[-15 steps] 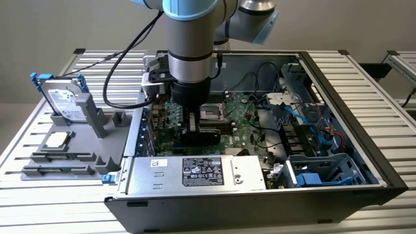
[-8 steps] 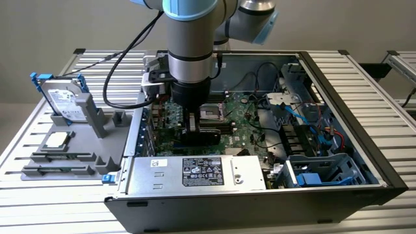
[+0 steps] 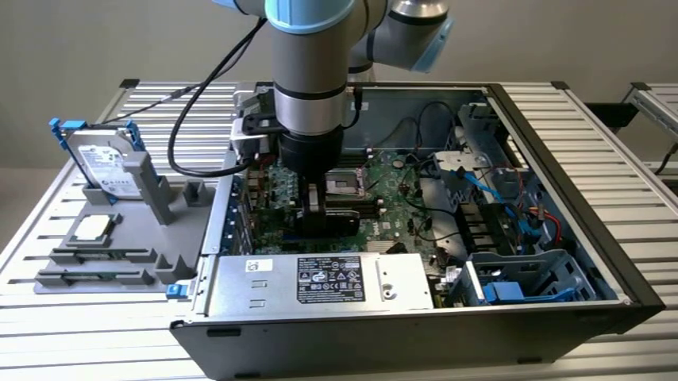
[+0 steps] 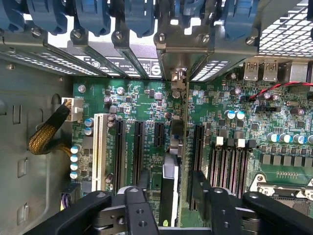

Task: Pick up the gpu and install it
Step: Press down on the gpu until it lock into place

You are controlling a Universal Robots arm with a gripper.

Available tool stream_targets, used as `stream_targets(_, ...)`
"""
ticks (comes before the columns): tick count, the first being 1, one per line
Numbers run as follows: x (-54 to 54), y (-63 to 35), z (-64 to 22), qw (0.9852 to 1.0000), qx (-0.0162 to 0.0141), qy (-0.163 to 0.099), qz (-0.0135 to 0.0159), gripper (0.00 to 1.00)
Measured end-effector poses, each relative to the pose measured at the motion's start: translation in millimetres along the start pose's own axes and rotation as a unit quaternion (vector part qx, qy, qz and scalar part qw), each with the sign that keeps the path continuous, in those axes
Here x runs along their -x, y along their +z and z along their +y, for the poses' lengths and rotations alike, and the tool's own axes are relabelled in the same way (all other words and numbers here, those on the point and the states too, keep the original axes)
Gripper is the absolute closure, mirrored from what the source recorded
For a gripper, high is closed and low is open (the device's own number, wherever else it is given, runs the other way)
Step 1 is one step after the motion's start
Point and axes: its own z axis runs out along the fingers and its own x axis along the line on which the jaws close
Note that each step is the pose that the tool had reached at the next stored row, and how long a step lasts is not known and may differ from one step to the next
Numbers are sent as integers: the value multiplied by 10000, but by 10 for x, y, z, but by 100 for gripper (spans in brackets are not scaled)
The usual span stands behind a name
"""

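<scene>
item: thin black-and-silver gpu card [image 4: 171, 191] standing edge-on in its motherboard slot, black gripper [image 4: 168, 196] fingers spread either side, unclamped; release step, seating likely needs checking.

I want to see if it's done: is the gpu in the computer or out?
In. The gpu stands on edge among the motherboard slots, between the open gripper fingers.

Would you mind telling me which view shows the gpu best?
The wrist view: the gpu stands edge-on among the motherboard slots, between the open fingers. In the exterior view the arm mostly hides it.
</scene>
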Motion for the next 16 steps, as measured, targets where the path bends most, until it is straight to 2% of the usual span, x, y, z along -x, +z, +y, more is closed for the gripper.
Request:
stream_targets(1,0,0,0,10000,0,0,0,47)
stream_targets(2,0,0,0,10000,0,0,0,41)
stream_targets(5,0,-10,0,10000,1,-2,1,36)
stream_targets(6,0,-17,0,10000,0,-3,0,29)
stream_targets(7,-1,-29,0,10000,0,-4,0,29)
stream_targets(9,-2,-55,1,10000,1,-5,1,31)
stream_targets(11,-3,-80,1,10000,2,-7,0,44)
stream_targets(13,-4,-96,2,10000,3,-7,0,44)
stream_targets(14,-5,-101,2,10000,3,-8,0,51)
stream_targets(16,-4,-107,1,10000,3,-9,-2,51)
